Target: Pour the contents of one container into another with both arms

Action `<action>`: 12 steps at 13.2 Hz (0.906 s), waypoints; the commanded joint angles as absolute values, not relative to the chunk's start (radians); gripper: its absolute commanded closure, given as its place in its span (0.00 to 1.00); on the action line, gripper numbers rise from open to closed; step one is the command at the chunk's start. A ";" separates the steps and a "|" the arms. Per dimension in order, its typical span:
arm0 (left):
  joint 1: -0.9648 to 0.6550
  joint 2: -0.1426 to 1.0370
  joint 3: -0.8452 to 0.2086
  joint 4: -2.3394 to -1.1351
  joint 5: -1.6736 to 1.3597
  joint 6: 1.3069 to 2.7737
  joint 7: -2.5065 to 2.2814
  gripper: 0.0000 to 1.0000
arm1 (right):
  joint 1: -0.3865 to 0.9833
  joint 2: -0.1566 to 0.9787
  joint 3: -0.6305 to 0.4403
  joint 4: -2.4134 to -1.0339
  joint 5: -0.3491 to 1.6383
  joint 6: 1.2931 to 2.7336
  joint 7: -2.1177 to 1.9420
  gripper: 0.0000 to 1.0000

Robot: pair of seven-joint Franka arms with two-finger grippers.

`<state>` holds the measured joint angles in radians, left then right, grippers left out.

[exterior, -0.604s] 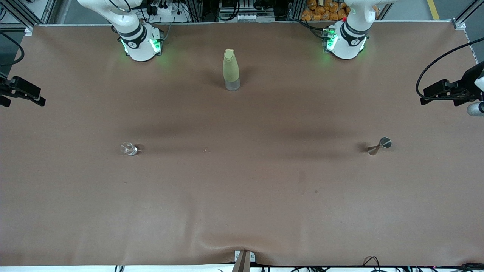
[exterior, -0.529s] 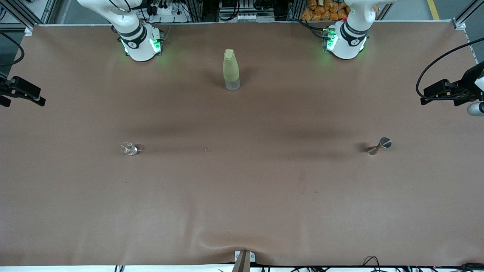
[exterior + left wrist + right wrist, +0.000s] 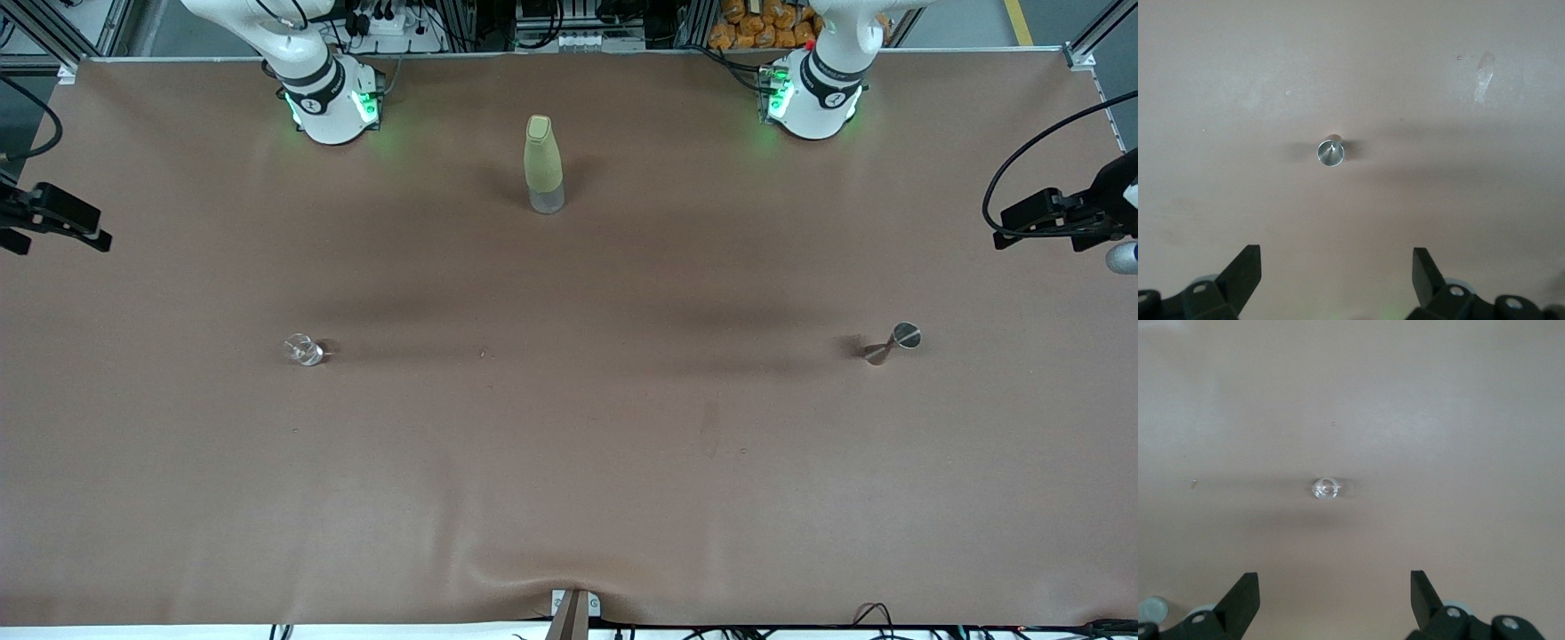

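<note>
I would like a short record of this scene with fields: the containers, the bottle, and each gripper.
glass cup: upright on the table, toward the right arm's end
metal cup: upright, toward the left arm's end
bottle: upright between the arm bases, farther from the front camera than both cups
left gripper: open, empty, high over the metal cup
right gripper: open, empty, high over the glass cup

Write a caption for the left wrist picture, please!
Left gripper, jaws wide open, high above the little metal hourglass cup on the brown table.
</note>
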<state>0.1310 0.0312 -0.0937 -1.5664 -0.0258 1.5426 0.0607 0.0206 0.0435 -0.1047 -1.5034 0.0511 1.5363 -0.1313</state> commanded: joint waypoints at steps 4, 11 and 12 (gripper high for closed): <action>0.132 0.026 -0.100 -1.555 -0.023 1.543 0.074 0.00 | -0.028 0.045 -0.097 -1.641 0.126 1.684 -0.308 0.00; 0.133 0.026 -0.100 -1.555 -0.023 1.543 0.093 0.00 | -0.119 0.055 -0.097 -1.804 0.261 1.880 -0.789 0.00; 0.133 0.025 -0.100 -1.555 -0.023 1.543 0.100 0.00 | -0.135 0.061 -0.097 -1.830 0.265 1.908 -0.854 0.00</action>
<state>0.1301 0.0311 -0.0966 -1.5628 -0.0259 1.5436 0.0789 -0.0876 0.0654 -0.1083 -1.7657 0.2196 1.8519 -0.7225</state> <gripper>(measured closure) 0.000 0.000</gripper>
